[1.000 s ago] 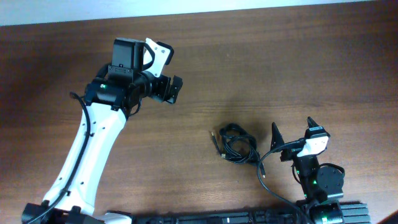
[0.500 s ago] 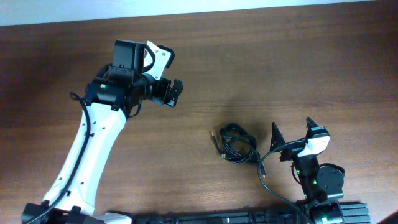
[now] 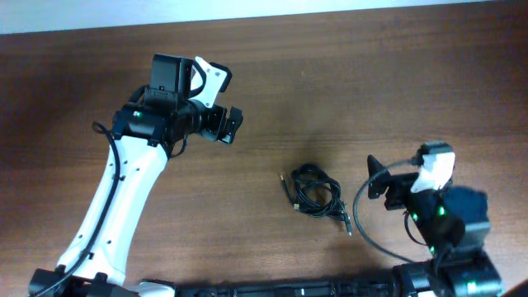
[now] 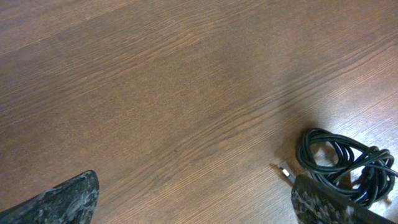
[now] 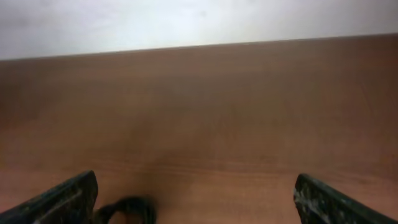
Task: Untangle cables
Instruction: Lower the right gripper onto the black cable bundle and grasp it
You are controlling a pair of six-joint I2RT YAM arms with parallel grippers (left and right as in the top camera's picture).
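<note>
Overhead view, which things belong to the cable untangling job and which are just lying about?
For the job: black cable bundle, left end effector (open), right end effector (open).
Just there: wooden table.

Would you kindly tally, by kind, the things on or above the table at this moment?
black cable bundle: 1 (strands too tangled to count separately)
robot arms: 2 (left arm, right arm)
Total: 3
</note>
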